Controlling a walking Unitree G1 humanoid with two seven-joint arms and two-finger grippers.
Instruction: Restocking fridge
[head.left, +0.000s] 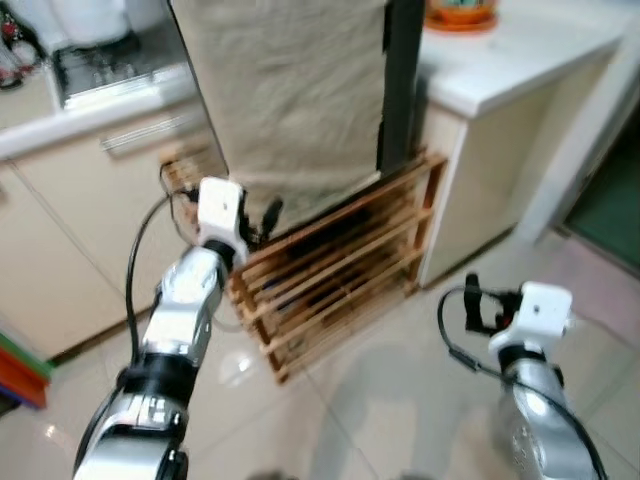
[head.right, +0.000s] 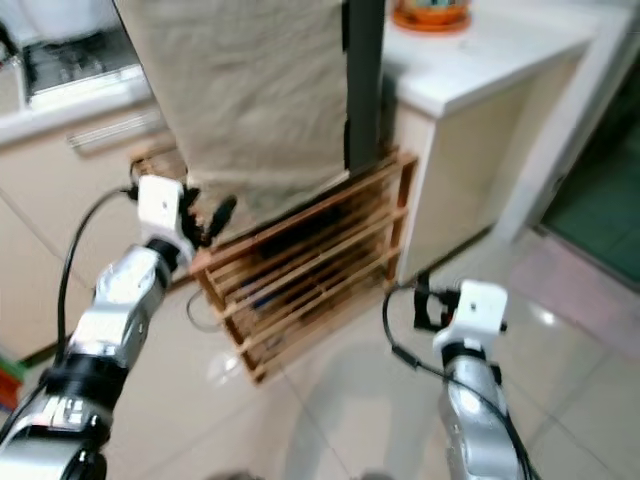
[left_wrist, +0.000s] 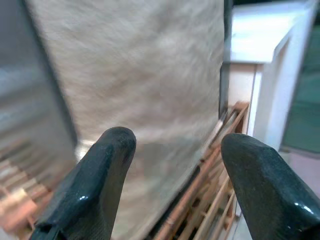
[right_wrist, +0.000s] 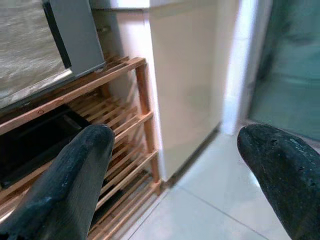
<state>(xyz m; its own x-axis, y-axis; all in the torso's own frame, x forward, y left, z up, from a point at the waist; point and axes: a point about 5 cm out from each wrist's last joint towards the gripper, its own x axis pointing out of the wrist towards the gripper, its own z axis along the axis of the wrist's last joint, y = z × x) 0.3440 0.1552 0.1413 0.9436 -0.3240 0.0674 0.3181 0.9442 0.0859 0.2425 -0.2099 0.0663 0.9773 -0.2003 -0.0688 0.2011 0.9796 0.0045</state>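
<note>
— Fridge (head.left: 400, 80), you said? Where did it stand?

— Straight ahead of the robot, on top of a wooden slatted rack (head.left: 340, 265). A beige cloth (head.left: 290, 90) hung down over most of its front, so little of it showed beyond a dark vertical edge on the right side and a grey panel on the left.

— What was around it?

— A white counter (head.left: 520, 50) stood just beside it on the right, with an orange-rimmed dish (head.left: 460, 12) near the back. Cream cabinets (head.left: 70, 220) ran along the left, and the floor (head.left: 400, 400) was pale glossy tile. Something dark lay on one of the rack's shelves; I couldn't tell what.

— And the arms?

— The left gripper (left_wrist: 172, 165) was raised close to the cloth's lower edge, fingers spread wide with nothing between them. The right gripper (right_wrist: 185, 165) sat lower, out over the tiles, pointing toward the rack's right end and the counter's side, also spread wide and empty.
</note>
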